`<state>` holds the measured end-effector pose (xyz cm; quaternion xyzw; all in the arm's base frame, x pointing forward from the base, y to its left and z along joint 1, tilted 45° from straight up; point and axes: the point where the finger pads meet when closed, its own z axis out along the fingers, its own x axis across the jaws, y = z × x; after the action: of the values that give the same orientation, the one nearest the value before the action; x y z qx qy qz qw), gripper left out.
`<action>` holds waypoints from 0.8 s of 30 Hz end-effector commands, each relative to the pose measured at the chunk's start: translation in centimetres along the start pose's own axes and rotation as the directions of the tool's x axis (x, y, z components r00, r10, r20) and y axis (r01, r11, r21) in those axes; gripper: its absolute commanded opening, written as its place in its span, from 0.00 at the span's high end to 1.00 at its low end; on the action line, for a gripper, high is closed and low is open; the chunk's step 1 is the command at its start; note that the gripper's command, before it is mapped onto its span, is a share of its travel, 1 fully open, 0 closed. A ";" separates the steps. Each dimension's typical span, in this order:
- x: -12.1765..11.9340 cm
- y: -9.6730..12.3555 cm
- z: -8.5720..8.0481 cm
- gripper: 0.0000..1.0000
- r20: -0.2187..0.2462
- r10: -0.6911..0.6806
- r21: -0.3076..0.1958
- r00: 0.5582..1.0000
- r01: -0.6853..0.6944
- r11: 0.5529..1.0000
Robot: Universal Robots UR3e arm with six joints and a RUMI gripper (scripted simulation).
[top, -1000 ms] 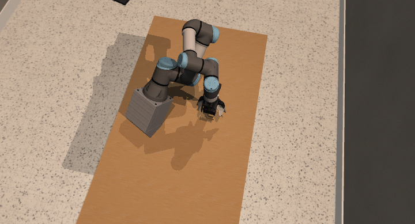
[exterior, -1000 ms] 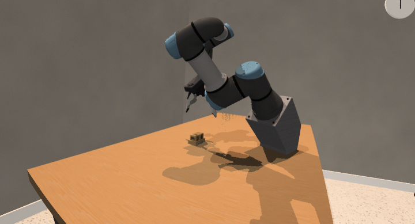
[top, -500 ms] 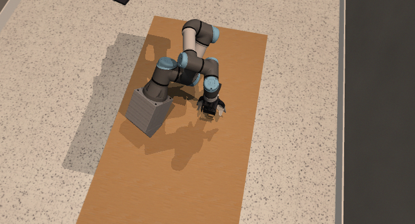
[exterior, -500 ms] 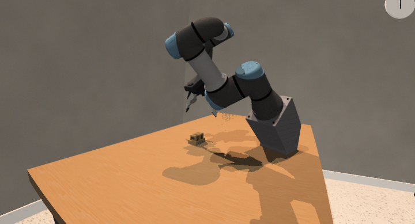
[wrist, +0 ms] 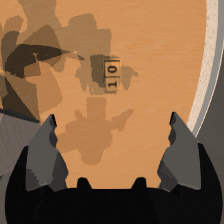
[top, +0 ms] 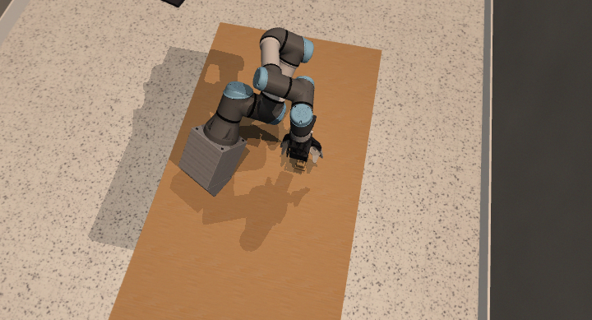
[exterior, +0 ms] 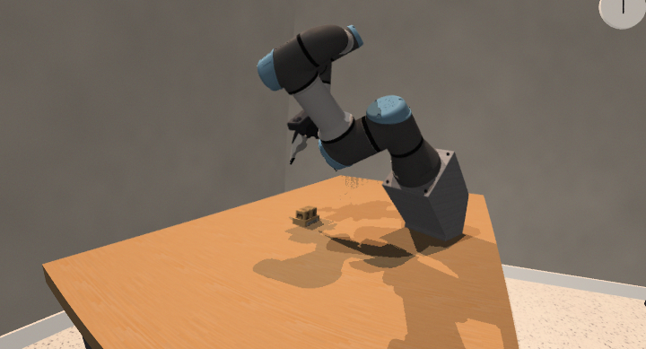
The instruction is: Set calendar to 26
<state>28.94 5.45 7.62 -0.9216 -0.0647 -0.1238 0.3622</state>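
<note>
Two wooden cubes sit side by side in the small wooden tray (exterior: 311, 222). In the wrist view the upper cube (wrist: 112, 68) shows a 0 on its top face and the lower cube (wrist: 111, 84) shows a 1, both digits turned sideways. The exterior view shows dark marks on the side faces of the cubes (exterior: 306, 212), too small to read surely. Whether both cubes lie fully flat cannot be told. My gripper (wrist: 112, 114) (top: 299, 156) is wide open and empty, high above the table. In the top view it partly hides the tray and cubes.
The grey base block (top: 211, 164) (exterior: 434, 206) of the arm stands on the wooden table (top: 248, 285) (exterior: 180, 274), to one side of the tray. Shadows of the arm fall around the tray. The table's edge shows at the right of the wrist view.
</note>
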 end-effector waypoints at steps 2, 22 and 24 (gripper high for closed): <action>0.0 0.0 -2.2 0.00 0.000 -0.001 0.000 1.000 0.001 1.000; 0.0 0.0 -4.1 0.00 0.000 -0.001 0.000 1.000 0.001 1.000; 0.0 0.0 -4.1 0.00 0.000 -0.001 0.000 1.000 0.001 1.000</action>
<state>28.18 2.74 10.49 -0.9214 -0.0651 -0.1237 0.3626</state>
